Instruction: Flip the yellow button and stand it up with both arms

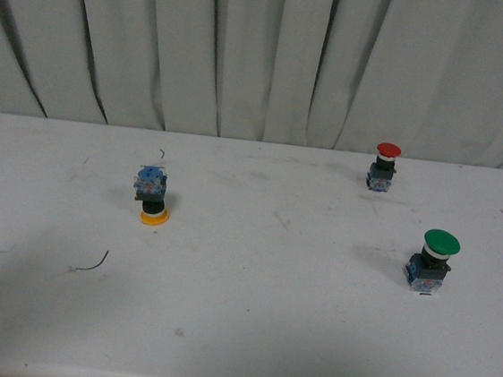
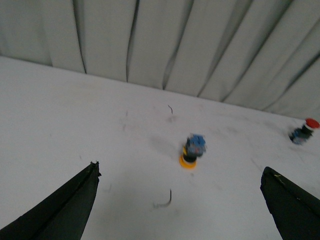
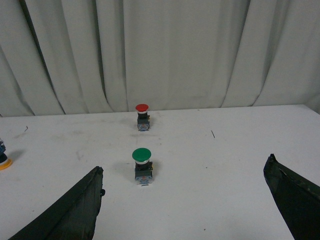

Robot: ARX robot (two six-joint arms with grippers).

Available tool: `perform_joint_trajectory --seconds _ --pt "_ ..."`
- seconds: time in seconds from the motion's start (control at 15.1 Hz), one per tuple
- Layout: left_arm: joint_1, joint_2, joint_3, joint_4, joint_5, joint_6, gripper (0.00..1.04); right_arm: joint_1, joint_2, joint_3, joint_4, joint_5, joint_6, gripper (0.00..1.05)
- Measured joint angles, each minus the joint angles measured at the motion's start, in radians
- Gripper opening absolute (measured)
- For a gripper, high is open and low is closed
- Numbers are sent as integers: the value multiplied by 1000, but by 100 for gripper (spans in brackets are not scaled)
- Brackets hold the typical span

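The yellow button [image 1: 153, 195] stands upside down on the white table [image 1: 248, 305], left of centre, with its yellow cap on the surface and its blue base on top. In the left wrist view the yellow button [image 2: 192, 151] lies well ahead of my left gripper [image 2: 181, 172], which is open and empty, with its black fingers [image 2: 75, 200] spread wide. My right gripper [image 3: 184, 172] is open too and holds nothing. At the edge of the right wrist view only part of the yellow button [image 3: 4, 162] shows. Neither arm appears in the front view.
A red-capped button [image 1: 385, 167] stands upright at the back right and a larger green-capped button [image 1: 433, 259] upright at the right. A thin dark wire scrap [image 1: 91, 263] lies in front of the yellow button. A grey curtain [image 1: 265, 55] hangs behind the table.
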Motion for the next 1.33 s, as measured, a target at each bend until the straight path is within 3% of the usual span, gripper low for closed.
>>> perform_joint_trajectory --seconds 0.07,0.13,0.46,0.86,1.33 --pt "-34 185 87 133 -69 8 98 0 0 0 0 0 0 98" --pt "-124 567 306 230 -198 38 98 0 0 0 0 0 0 98" --pt "-200 990 608 119 -279 47 98 0 0 0 0 0 0 98" --pt "-248 1198 928 -109 -242 29 98 0 0 0 0 0 0 98" --pt "-266 1307 1045 -345 -181 35 98 0 0 0 0 0 0 98"
